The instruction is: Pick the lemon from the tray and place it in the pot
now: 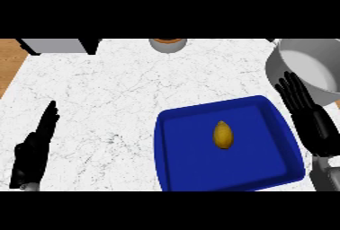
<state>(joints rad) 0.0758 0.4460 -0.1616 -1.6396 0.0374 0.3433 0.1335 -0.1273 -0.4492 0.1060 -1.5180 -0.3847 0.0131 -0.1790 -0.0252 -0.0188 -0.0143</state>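
The white marbled stone table (pixel 113 99) carries everything here, and judging by how things lie, the task is at its opening step: the pick has not yet been made.

The next largest thing is the deep-blue rectangular plastic tray (pixel 174 152), sitting at the near right of the table. It holds only one item, the small yellow oval lemon (pixel 223 134), which lies about in its middle, long axis running away from the robot, well clear of every wall and untouched by either hand.

The grey metal pot (pixel 285 56) stands at the far right corner, just beyond the tray's far right corner. As much of its pale inside as shows is bare, though part of it runs out of view.

The right hand (pixel 306 112) hangs just to the right of the tray with its fingers straight and spread apart, tips pointing toward the pot and overlapping its near wall in the view; it holds nothing. The left hand (pixel 36 143) rests at the table's left edge, fingers straight and together, also holding nothing.

The next move, I judge, calls for the right hand to swing left over the tray, come down on the lemon and curl round its wide middle; the pot is near, so the carry should be short.

A small round brownish container (pixel 167 44) at the far edge is too cut off to identify.
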